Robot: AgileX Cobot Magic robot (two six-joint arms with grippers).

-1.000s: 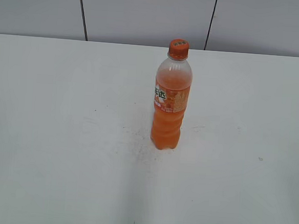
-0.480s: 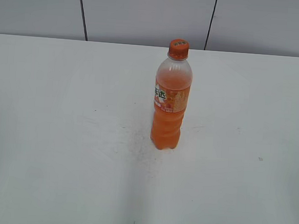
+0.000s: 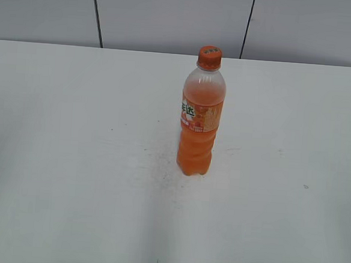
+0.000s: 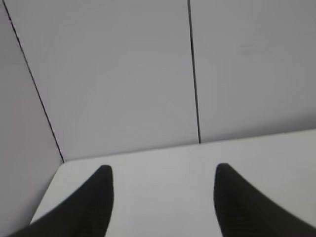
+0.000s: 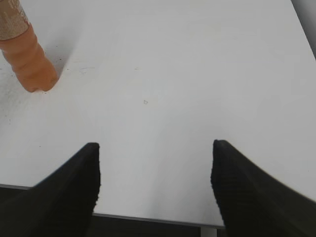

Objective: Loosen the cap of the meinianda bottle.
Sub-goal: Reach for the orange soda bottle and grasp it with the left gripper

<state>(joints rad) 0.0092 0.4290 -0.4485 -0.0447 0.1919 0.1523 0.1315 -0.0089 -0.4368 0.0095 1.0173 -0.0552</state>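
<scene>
The meinianda bottle (image 3: 200, 124) stands upright near the middle of the white table in the exterior view, full of orange liquid, with its orange cap (image 3: 209, 57) on top. Its lower part shows at the top left of the right wrist view (image 5: 27, 57); the cap is out of that view. My right gripper (image 5: 155, 148) is open and empty, above the table's near edge, well apart from the bottle. My left gripper (image 4: 163, 170) is open and empty, facing the far wall; the bottle is not in its view. Neither gripper shows in the exterior view.
The white table (image 3: 71, 160) is bounded at the back by a grey panelled wall (image 3: 171, 17) with dark seams. The table's near edge (image 5: 148, 217) shows under my right gripper. Small dark specks (image 3: 158, 166) lie left of the bottle's base.
</scene>
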